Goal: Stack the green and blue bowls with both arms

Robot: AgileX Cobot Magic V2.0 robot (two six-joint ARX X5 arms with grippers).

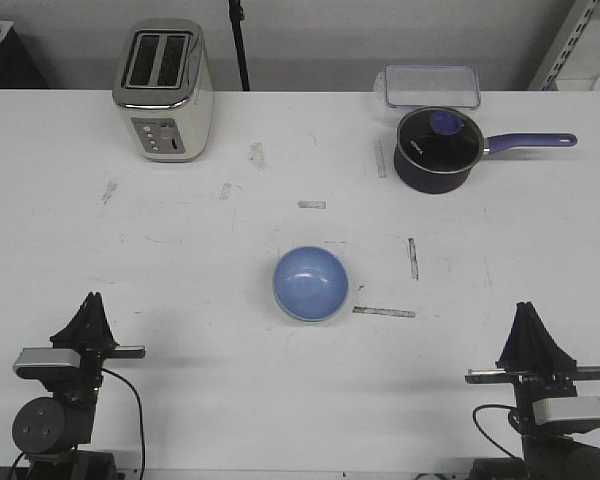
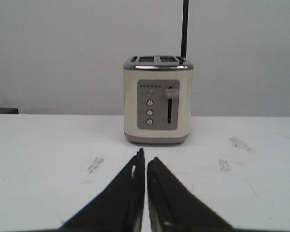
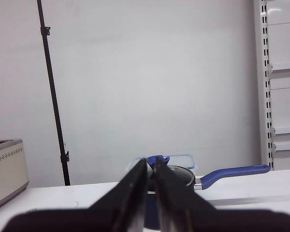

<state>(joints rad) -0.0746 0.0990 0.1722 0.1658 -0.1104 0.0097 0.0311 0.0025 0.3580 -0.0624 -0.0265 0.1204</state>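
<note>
The light blue bowl [image 1: 311, 282] sits upright in the middle of the white table [image 1: 180, 260]. A thin pale mint rim [image 1: 302, 317] shows round its near edge, so it seems to sit nested inside the green bowl. My left gripper [image 1: 92, 300] is shut and empty at the near left, well apart from the bowls. My right gripper [image 1: 528, 308] is shut and empty at the near right. The left wrist view shows the shut left gripper [image 2: 145, 157] over bare table. The right wrist view shows the shut right gripper [image 3: 151, 162]. Neither wrist view shows the bowls.
A cream toaster [image 1: 165, 90] stands at the far left and also shows in the left wrist view [image 2: 158, 99]. A dark navy pot with a glass lid [image 1: 438, 148] and a clear lidded box [image 1: 432, 86] stand at the far right. Tape strips [image 1: 384, 312] lie near the bowls.
</note>
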